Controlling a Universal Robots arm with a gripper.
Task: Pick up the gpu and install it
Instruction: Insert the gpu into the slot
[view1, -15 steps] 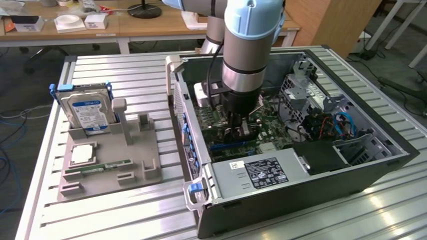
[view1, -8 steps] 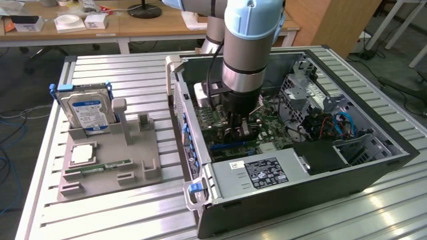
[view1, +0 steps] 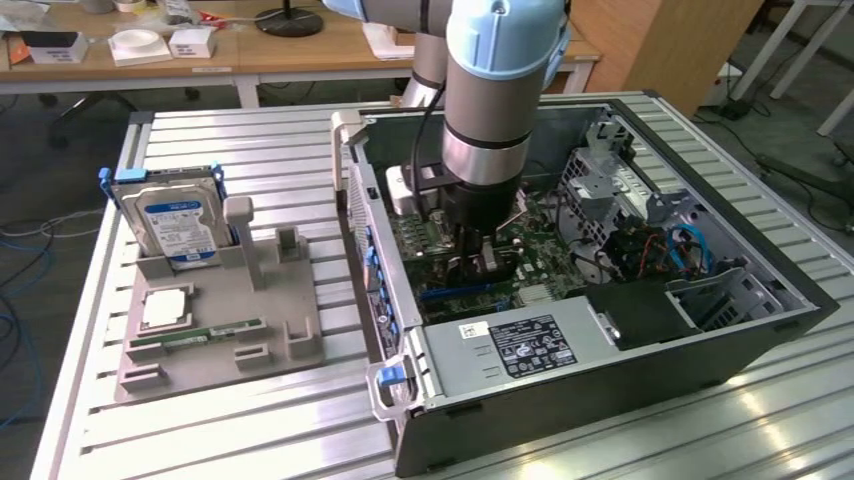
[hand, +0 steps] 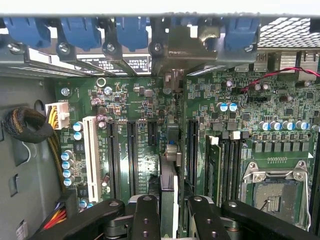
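My arm reaches down into the open computer case (view1: 694, 350), which lies on its side on the slatted metal table (view1: 200, 430). Inside it sit the green motherboard (hand: 125, 95), a grey power supply (view1: 527, 350) at the near end, and drive cages with blue cables toward the exterior view's right. To the exterior view's left of the case stands a grey parts holder (view1: 254, 330); it keeps a hard drive (view1: 171, 222) with a blue label upright in its rear slot and a slim RAM stick (view1: 214, 330) lying flat.

From my wrist I see what the outside camera misses: my pincer (hand: 169, 212) is closed on the gpu (hand: 169, 165), held edge-on, its thin body standing over the expansion slots (hand: 132, 150), its metal bracket (hand: 176, 47) up against the case's rear slot openings among the blue clips (hand: 80, 31). Beside it the empty CPU socket (hand: 272, 187).
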